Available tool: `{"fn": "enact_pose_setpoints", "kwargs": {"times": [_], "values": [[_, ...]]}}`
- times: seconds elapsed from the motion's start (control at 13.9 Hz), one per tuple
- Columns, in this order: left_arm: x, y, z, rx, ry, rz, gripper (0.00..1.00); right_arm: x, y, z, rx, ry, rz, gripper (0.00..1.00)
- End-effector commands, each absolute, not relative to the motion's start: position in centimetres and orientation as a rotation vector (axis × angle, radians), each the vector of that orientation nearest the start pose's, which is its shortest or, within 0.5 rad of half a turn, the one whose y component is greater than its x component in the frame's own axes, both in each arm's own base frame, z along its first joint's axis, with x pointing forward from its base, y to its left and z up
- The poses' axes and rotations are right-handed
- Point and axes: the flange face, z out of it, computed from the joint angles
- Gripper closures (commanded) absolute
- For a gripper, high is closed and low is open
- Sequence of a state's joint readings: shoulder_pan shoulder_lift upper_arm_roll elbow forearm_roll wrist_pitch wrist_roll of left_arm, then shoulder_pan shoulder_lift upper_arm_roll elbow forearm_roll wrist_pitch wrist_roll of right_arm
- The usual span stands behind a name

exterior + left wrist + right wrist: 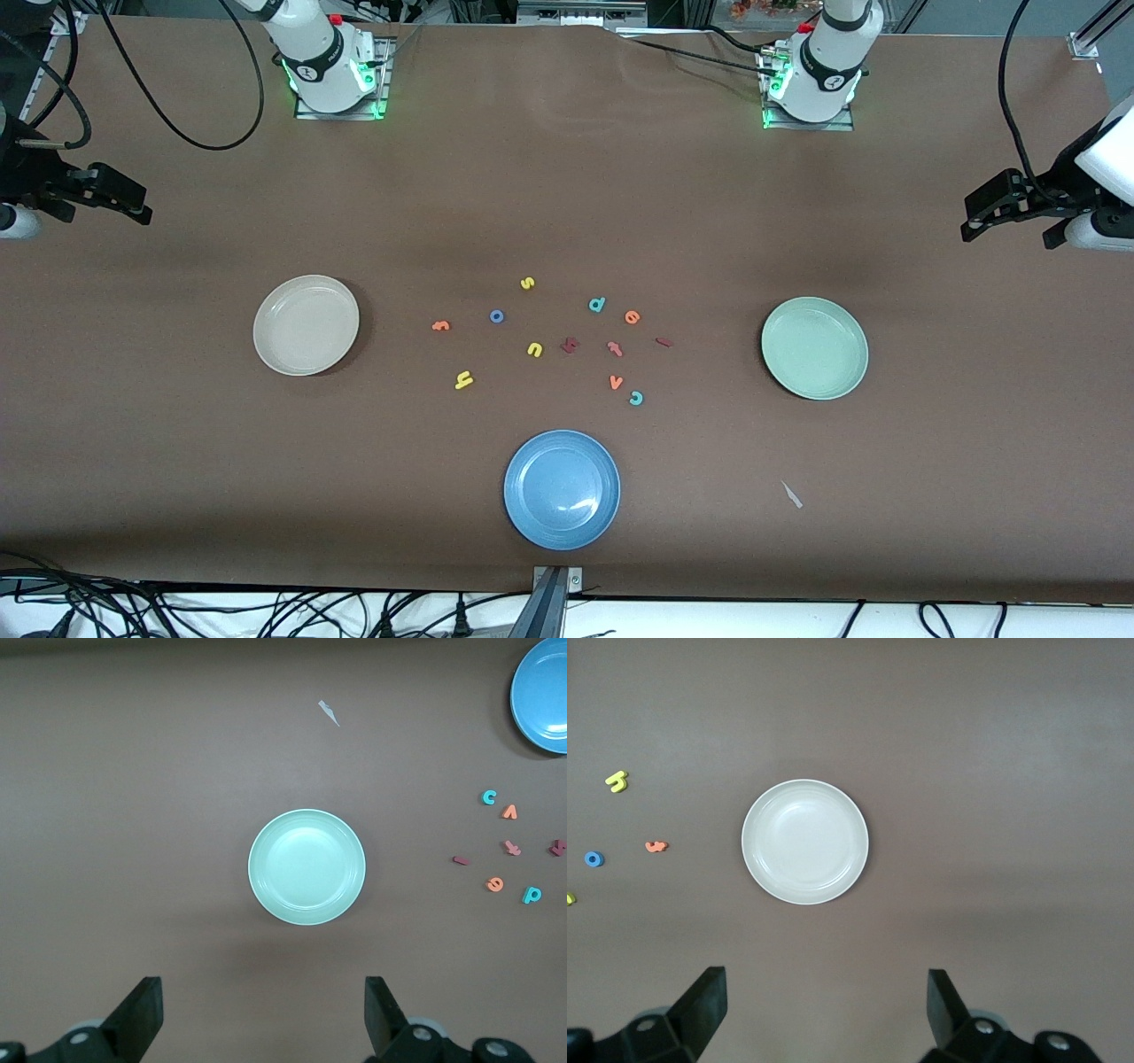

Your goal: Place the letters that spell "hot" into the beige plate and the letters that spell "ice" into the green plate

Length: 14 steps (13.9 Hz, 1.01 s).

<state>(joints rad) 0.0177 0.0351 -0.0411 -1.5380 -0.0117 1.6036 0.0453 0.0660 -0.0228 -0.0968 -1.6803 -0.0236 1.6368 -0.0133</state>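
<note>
Start state, nothing sorted yet. Both arms wait at the table ends. The left gripper (264,1014) hangs high over the green plate (814,347), jaws spread wide and empty. The right gripper (826,1010) hangs over the beige plate (306,324), also wide open and empty.

All letters lie loose mid-frame in the front view, between the two plates and above the blue plate (562,488).
- "hot": h (463,380) is low in the cluster. o (497,315) is higher, toward the beige plate. t (614,348) is probably the salmon one, toward the green plate.
- "ice": i (664,341), e (632,316) and c (635,398) all lie toward the green plate.

Tips for the first pick:
- Take the outer letters first.
- Come straight down and narrow the jaws around one letter only.
- Watch for lookalikes: v (616,382) just beside c, d (597,304) beside e, and the yellow arch (534,349).
- The letters are thin foam, so pinch low at the table.
</note>
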Motion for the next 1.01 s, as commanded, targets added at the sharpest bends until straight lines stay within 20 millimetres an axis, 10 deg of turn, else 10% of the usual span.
{"fn": "enact_pose_setpoints", "kwargs": {"times": [0.0, 0.94], "values": [[56.6, -1.4, 62.3, -3.146, 0.140, -0.042, 0.00, 55.2, -2.3, 59.7, -3.167, 0.027, 0.042, 0.00], [56.6, -1.4, 61.3, -3.190, 0.016, 0.067, 0.00, 55.1, -2.3, 59.7, -3.168, 0.027, 0.045, 0.00]]}}
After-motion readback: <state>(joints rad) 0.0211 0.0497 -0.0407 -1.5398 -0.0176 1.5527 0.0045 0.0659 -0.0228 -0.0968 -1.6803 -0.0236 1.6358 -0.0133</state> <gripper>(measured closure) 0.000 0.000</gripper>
